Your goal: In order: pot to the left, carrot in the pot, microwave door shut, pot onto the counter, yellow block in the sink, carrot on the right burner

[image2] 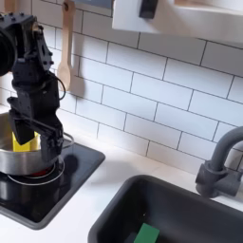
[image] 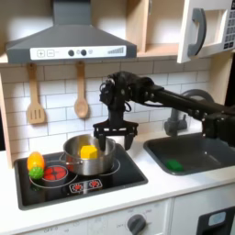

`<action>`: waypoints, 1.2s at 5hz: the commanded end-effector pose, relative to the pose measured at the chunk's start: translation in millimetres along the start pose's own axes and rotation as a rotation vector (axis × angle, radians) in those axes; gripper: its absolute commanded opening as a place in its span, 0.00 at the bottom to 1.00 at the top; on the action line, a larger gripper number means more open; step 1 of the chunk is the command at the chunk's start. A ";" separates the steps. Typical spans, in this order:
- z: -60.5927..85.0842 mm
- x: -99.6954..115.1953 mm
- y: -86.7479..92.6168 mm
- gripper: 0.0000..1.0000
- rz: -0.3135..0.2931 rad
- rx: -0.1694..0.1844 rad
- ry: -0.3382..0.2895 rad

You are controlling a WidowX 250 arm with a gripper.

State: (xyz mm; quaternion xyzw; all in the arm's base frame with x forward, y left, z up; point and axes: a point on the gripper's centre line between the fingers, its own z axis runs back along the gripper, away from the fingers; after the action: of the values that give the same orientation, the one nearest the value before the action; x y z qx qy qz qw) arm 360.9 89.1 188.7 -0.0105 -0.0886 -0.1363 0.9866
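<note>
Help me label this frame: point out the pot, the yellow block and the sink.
the pot (image: 92, 165): first exterior view, on its steel side wall.
the yellow block (image: 87, 151): first exterior view, on its top face.
the sink (image2: 180, 214): second exterior view, on its dark inner wall.

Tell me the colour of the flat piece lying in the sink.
Green. The flat piece on the sink floor shows best in the second exterior view.

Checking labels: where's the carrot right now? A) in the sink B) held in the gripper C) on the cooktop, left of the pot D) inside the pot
C. In the first exterior view the carrot lies on the black cooktop at that view's left of the pot; the piece inside the pot is the yellow block, left of the gripper.
</note>
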 end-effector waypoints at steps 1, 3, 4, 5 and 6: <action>-10.8 0.9 3.5 1.00 -0.023 0.008 0.010; -17.8 -4.7 5.1 1.00 -0.064 0.006 0.019; -20.8 -4.6 3.0 0.00 -0.080 0.004 0.014; -22.6 -2.8 3.5 0.00 -0.084 0.010 0.005; -21.2 0.7 5.0 0.00 -0.087 0.014 -0.010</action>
State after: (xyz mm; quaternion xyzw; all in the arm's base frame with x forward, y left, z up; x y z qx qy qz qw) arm 365.3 91.5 165.4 -0.0030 -0.0918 -0.1814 0.9791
